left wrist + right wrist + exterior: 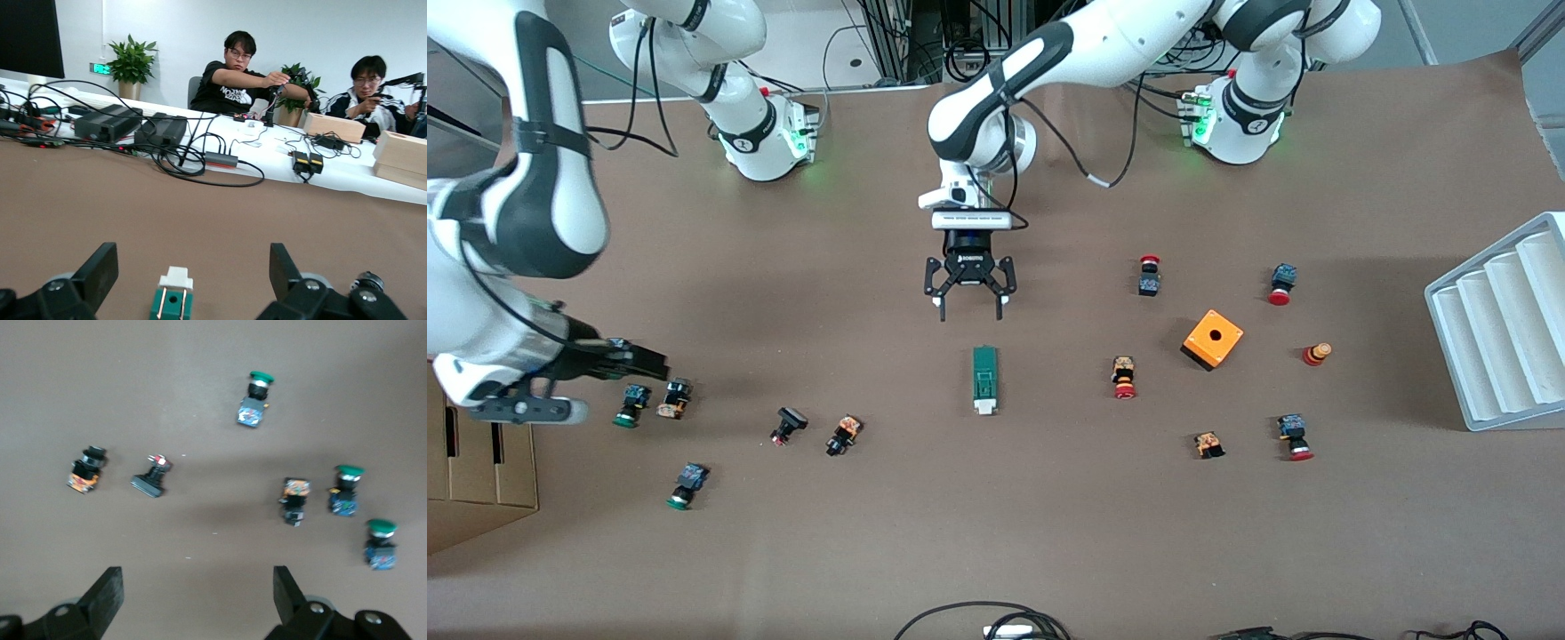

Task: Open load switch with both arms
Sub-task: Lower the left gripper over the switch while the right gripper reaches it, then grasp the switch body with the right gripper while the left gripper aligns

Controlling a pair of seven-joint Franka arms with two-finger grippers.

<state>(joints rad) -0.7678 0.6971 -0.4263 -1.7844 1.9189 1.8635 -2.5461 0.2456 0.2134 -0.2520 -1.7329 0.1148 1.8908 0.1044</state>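
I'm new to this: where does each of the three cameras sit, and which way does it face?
Front view: high across the table, looking down at both arms; the left gripper, open, is over bare table, and the right gripper is at the left edge of the picture.
Left wrist view: on the left arm, looking low across the table past its fingers.
Right wrist view: looking down on push buttons past open fingers.
Shared: the load switch.
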